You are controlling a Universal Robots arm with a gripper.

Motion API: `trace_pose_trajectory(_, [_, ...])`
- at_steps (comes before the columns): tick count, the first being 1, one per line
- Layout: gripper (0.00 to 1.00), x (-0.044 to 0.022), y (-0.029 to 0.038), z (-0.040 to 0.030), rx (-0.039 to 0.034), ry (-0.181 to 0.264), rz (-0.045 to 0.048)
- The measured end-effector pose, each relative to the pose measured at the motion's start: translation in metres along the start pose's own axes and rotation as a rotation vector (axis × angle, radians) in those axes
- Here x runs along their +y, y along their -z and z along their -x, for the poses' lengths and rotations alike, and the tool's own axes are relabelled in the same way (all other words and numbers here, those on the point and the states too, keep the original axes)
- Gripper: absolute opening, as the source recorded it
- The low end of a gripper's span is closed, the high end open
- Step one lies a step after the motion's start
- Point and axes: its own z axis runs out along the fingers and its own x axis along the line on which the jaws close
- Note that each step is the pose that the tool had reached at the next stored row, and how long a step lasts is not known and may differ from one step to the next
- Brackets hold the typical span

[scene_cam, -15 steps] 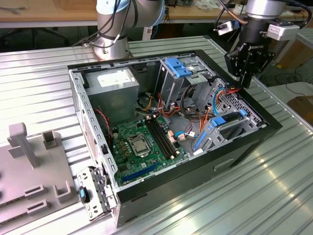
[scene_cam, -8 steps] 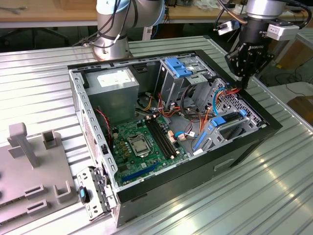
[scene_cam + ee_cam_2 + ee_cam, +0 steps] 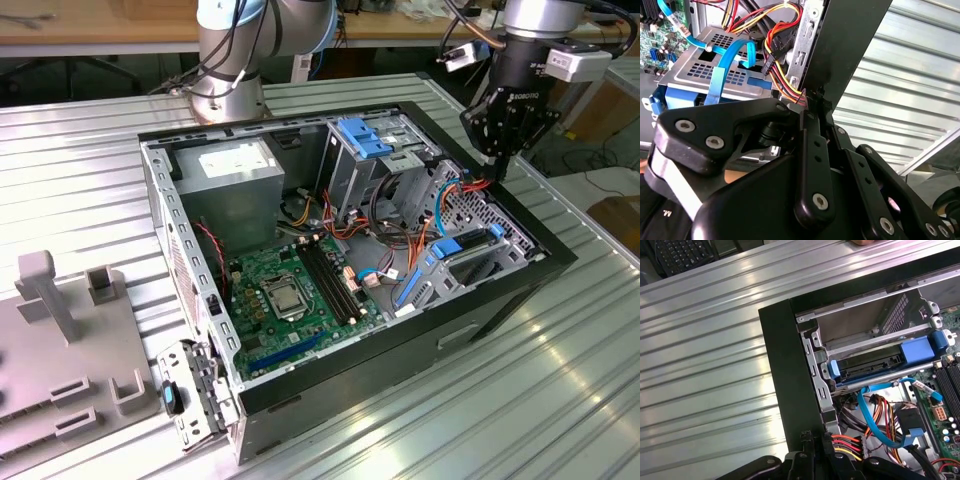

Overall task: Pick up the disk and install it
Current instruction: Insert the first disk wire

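The disk is seen lying flat in a drive bay of the open computer case, its dark body bounded at both ends by blue plastic. Whether it is fully seated there cannot be told. It is judged to be stiff and dense for its size, so no sagging is expected, but it is to be treated as fragile against knocks and drops. The blue frame is judged smooth and somewhat slippery, yet it is thought the safest place to be held. The two long frame edges would be pinched, and the connector end and the flat faces are better left untouched. The claw is closed, its fingertips slightly apart with what seem to be wires between them, as is shown in both wrist views. In the exterior view it hangs over the case's rim at the exterior view's right, by a bundle of red, yellow and black wires. The disk is found lower in the case, apart from the claw and farther along that same wall, with the wires and a blue cable lying between.
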Motion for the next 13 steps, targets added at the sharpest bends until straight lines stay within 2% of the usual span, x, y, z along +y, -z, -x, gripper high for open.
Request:
trace_pose_trajectory(6, [0.17, 0.0000, 0.0002, 0.0000, -0.0019, -0.007, 0.0009])
trace_pose_trajectory(10, [0.17, 0.0012, 0.0051, -0.0005, -0.0042, -0.017, 0.0023])
trace_pose_trajectory(13, [0.17, 0.0024, 0.0098, -0.0011, -0.0084, -0.034, 0.0049])
